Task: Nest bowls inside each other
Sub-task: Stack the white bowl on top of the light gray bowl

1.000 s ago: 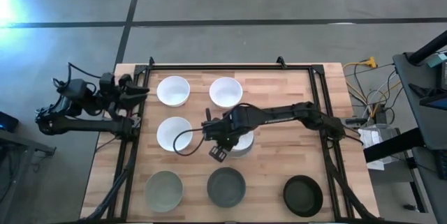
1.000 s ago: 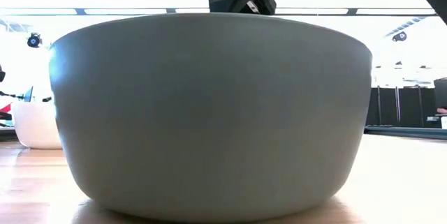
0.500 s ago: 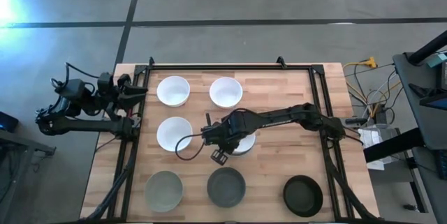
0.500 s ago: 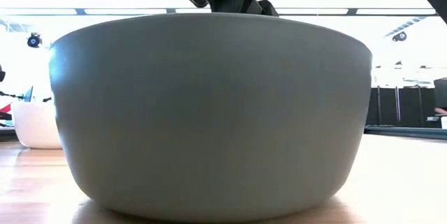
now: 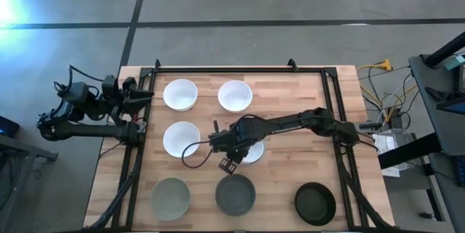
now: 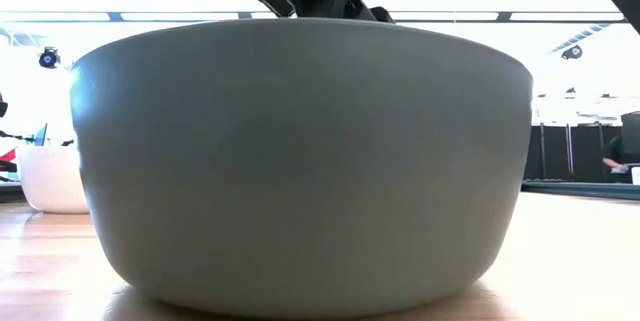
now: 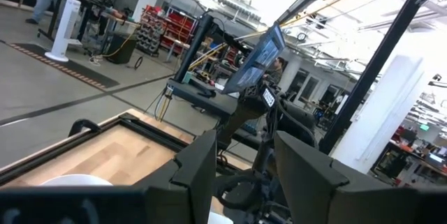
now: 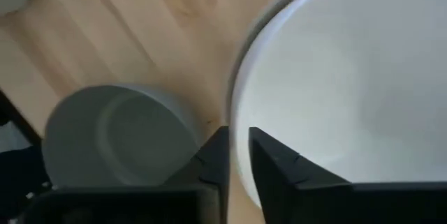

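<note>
Seven bowl places show in the high view. White bowls stand at the far left (image 5: pixel 180 94), the far middle (image 5: pixel 235 96) and the middle left (image 5: pixel 181 139). A fourth white bowl (image 5: pixel 253 152) is at the table's centre. Along the near edge rest a beige-grey bowl (image 5: pixel 171 197), a grey bowl (image 5: pixel 235 194) and a black bowl (image 5: pixel 315 203). My right gripper (image 5: pixel 231 146) is over the centre bowl's left rim, slightly open and opening. My left gripper (image 5: pixel 142 96) waits open off the table's left edge. My right gripper (image 8: pixel 237 158) holds nothing yet, above the centre white bowl's rim (image 8: pixel 236 116), on the side toward the table's left. Both fingers are still above the bowl's rim, coming from above and pointing down. Whether the bowl is lifted, I cannot tell.
A black frame (image 5: pixel 240 68) runs round the wooden table. In the low view the grey bowl (image 6: pixel 300 161) fills most of the picture, with a white bowl (image 6: pixel 50 176) behind on the left. Bare wood lies at the right of the table (image 5: pixel 298 153).
My right gripper has shifted a little toward the table's near edge and come down toward the centre white bowl's left rim. The bowls have stayed in place.
</note>
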Tool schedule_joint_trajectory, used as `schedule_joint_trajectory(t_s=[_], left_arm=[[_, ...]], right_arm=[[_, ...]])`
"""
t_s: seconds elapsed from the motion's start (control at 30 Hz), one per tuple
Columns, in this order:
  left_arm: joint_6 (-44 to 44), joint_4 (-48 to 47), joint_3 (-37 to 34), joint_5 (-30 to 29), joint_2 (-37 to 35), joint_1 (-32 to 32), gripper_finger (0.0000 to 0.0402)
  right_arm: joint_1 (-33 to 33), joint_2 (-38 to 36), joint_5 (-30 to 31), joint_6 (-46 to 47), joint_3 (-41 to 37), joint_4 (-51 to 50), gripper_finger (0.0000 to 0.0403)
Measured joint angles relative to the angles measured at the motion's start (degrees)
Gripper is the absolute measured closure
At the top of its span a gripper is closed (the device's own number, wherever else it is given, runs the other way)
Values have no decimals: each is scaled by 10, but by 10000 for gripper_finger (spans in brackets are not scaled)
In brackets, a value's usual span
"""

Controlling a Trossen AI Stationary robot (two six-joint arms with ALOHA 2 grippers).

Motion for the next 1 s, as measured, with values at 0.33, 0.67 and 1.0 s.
schedule_joint_trajectory(t_s=[0.33,0.67,1.0], left_arm=[[-1,0,-1,1,-1,0,272],[-1,0,-1,1,1,0,272],[-1,0,-1,2,1,0,272]], right_arm=[[0,0,4,9,38,49,302],[-7,19,4,20,13,54,391],[-9,32,3,28,18,55,394]])
